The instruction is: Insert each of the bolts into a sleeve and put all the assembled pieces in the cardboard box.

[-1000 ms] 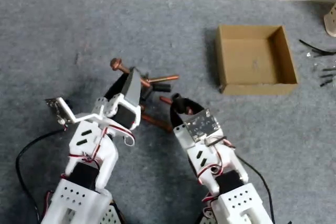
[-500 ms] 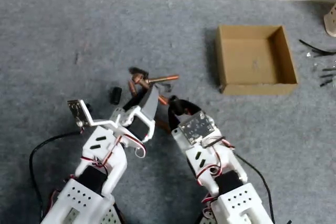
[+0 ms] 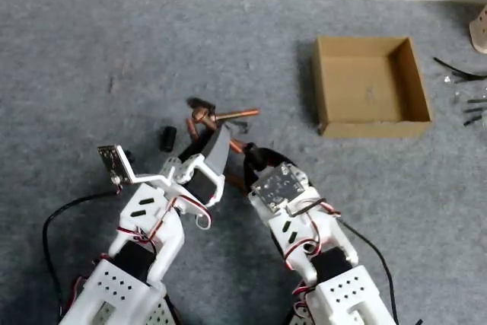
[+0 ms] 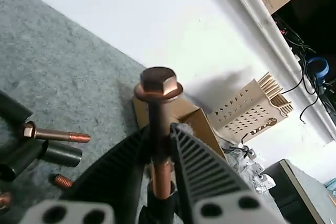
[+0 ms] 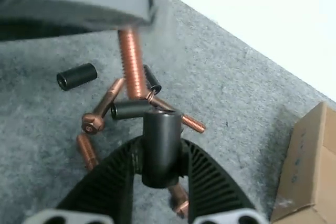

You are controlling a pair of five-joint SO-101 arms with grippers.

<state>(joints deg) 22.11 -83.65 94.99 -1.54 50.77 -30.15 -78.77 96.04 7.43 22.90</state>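
The left tool (image 4: 159, 136) is clamped on the shank of a copper-coloured hex-head metal bolt (image 4: 157, 106). The bolt stands upright between its ribbed black fingers (image 4: 197, 169), head up. The right tool (image 5: 161, 153) is closed around a black cylindrical sleeve (image 5: 161, 127), held upright with its open end facing up. In the right wrist view the threaded end of the held bolt (image 5: 131, 64) hangs just above the sleeve's mouth, a little to one side and not yet in it.

In the high view the two tools meet at the centre of the frame, the left tool (image 3: 217, 146) just beside the right tool (image 3: 255, 159). Directly above them in the frame, a loose heap of copper bolts and black sleeves (image 3: 221, 116) lies on the grey carpeted bench (image 3: 76, 51). A lone black sleeve (image 3: 167, 138) rests just left of the heap. The open brown cardboard box (image 3: 373, 128) sits in the upper right of the frame, well apart from both tools.
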